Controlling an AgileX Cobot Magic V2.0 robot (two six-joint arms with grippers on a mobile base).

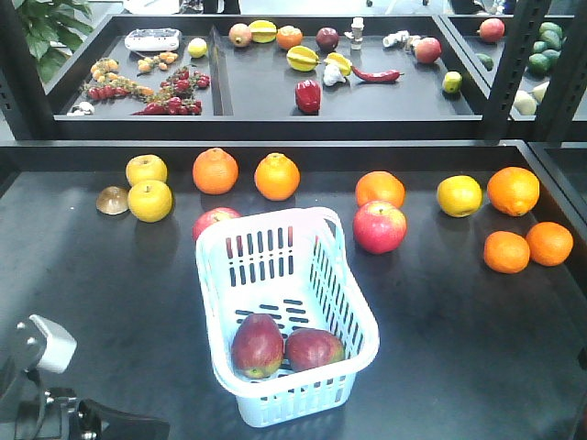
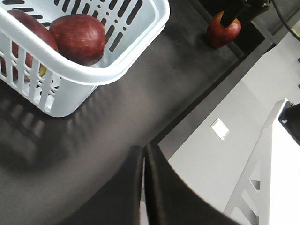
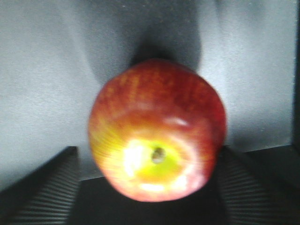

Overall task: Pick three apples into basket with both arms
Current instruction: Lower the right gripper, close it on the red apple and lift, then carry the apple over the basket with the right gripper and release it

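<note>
Start at your right claw (image 3: pixel 154 187): in its wrist view the third apple (image 3: pixel 157 131) sits squarely between the two ribbed fingers (image 3: pixel 40 187), stem end and yellow-green patch turned toward the camera. The fingers flank it, but whether they press on it you cannot tell, as the picture is blurred.

The left wrist view shows that same apple near the table (image 2: pixel 140 103) edge, well apart from the basket (image 2: pixel 140 42), with the black claw coming down on it from above. So the carry runs from the table edge toward the basket, and the right arm is clearly the one on it.

Your left claw (image 2: pixel 144 161) is pressed together, empty, just off the basket's corner. Two apples (image 1: pixel 258 345) (image 1: pixel 315 348) already lie side by side in the basket's near end.
</note>
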